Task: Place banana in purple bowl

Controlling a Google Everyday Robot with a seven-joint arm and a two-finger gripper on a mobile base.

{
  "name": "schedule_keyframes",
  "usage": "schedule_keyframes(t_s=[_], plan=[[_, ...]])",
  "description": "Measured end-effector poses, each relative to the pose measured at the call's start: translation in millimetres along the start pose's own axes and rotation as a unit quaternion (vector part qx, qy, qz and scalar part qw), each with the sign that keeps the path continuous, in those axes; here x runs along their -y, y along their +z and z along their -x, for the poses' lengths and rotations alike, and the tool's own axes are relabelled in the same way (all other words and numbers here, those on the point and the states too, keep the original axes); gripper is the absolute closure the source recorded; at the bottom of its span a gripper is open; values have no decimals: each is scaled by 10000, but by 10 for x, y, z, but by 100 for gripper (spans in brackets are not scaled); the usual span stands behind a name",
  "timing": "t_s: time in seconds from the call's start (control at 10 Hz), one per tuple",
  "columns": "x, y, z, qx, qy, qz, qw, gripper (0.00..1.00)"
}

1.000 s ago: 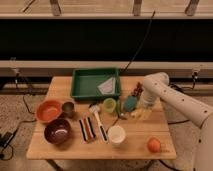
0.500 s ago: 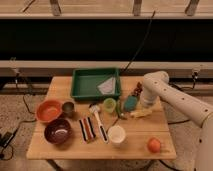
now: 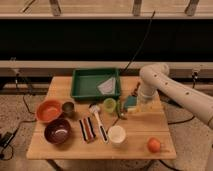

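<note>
The banana [image 3: 136,111] is pale yellow and is held above the wooden table [image 3: 135,140] right of the middle, in my gripper. My gripper [image 3: 134,103] hangs from the white arm [image 3: 165,85] that reaches in from the right. It sits directly over the banana, next to a teal object. It is closed on the banana. The purple bowl [image 3: 57,131] stands at the front left of the table, far from the gripper, with nothing seen inside.
A green tray [image 3: 80,87] holding a pale cloth is at the back. An orange-red bowl [image 3: 48,110] and a small metal cup [image 3: 68,108] are left. A green cup [image 3: 109,105], a white cup [image 3: 117,135], a brush [image 3: 99,122], striped bars [image 3: 87,128] and an orange fruit [image 3: 154,145] stand around.
The arm has moved up and the gripper now holds the banana. Nothing else on the table has shifted.
</note>
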Motion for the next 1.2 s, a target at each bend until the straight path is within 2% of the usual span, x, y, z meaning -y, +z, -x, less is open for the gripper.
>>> schedule_keyframes(t_s=[0.1,0.2,0.3,0.5,0.7,0.9,1.1,1.2], plan=[[-7,-57,197,76,-172,-31,9998,100],[-18,-148,510,216,-449,-88,9987,100],[-34,-186,655,281,-583,-108,9978,100],[-76,-277,1089,474,-996,-164,9938,100],[-76,-333,1569,629,-1436,-217,9874,100],[-74,-292,1950,707,-1781,-202,9813,100],[-127,-254,2158,742,-2030,-207,9761,100],[-194,-244,2368,777,-2254,-220,9709,100]])
